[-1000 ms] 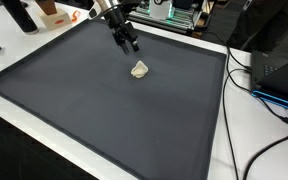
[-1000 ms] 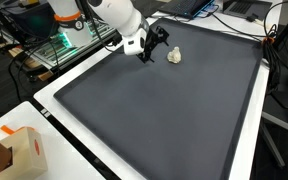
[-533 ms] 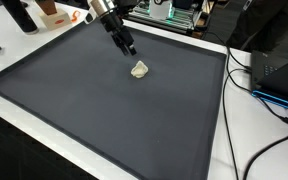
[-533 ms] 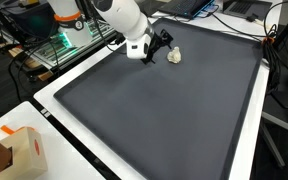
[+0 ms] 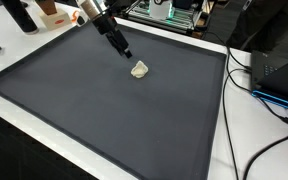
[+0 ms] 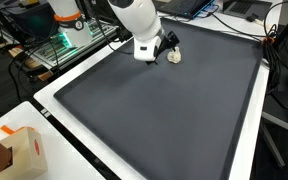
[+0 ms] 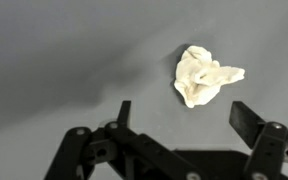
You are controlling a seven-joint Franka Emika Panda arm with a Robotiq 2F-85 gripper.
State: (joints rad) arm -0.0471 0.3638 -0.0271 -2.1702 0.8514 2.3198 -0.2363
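Observation:
A small crumpled white wad (image 5: 139,69) lies on the dark grey mat (image 5: 104,110) near its far side; it also shows in the other exterior view (image 6: 174,55) and in the wrist view (image 7: 202,76). My gripper (image 5: 125,50) hangs just above the mat, close beside the wad, without touching it. It also shows in an exterior view (image 6: 165,46). In the wrist view the gripper (image 7: 184,115) has its fingers spread wide and nothing between them, with the wad just beyond the fingertips.
The mat lies on a white table (image 6: 54,110). An orange and white box (image 6: 22,150) stands at a table corner. Cables (image 5: 269,95) and a dark device (image 5: 279,70) lie beside the mat. Equipment racks (image 5: 174,12) stand behind.
The arm has swung over, bringing the gripper closer to the wad. The wad has not moved.

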